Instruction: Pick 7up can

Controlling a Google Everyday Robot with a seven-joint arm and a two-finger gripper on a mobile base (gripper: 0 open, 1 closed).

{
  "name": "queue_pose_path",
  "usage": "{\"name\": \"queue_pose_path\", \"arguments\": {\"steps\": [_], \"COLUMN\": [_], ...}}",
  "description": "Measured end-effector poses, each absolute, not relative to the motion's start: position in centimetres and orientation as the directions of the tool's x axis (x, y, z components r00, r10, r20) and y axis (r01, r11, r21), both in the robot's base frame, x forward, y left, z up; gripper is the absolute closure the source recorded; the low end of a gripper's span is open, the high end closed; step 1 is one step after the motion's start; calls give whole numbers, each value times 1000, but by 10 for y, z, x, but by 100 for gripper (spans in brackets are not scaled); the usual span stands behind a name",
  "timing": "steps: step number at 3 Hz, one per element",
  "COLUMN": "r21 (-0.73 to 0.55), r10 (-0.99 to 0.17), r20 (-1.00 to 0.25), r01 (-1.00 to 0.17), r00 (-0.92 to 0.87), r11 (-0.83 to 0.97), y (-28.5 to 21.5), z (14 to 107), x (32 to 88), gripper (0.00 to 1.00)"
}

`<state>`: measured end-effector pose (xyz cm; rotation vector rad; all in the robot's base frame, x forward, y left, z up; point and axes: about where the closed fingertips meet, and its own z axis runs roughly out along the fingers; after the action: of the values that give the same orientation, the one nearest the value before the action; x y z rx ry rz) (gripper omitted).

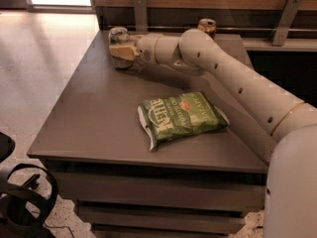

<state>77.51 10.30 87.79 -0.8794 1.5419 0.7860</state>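
Observation:
The 7up can point(117, 35), silvery-white with a silver top, stands upright at the far left corner of the grey table point(99, 113). My gripper point(121, 52) reaches in from the right and sits around the can's body. A tan finger point(124, 51) lies flat against the can's near side, and the jaws look closed on it. The can's middle is hidden behind the finger. The can still rests on the table top.
A green Kettle chip bag point(181, 117) lies flat in the middle of the table. A golden-orange can point(207, 26) stands at the table's back edge behind my arm. A wooden wall with metal brackets runs behind the table. A black chair base point(22, 202) is at lower left.

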Motion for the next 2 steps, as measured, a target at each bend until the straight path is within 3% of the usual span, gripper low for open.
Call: {"name": "queue_pose_path", "arguments": {"steps": [2], "r21": [-19], "r10": [-121], "r20": [-991], "r01": [-868], "r00": [-48], "r11": [497], "y": [99], "z": [892], "x": [771], "gripper": [100]}}
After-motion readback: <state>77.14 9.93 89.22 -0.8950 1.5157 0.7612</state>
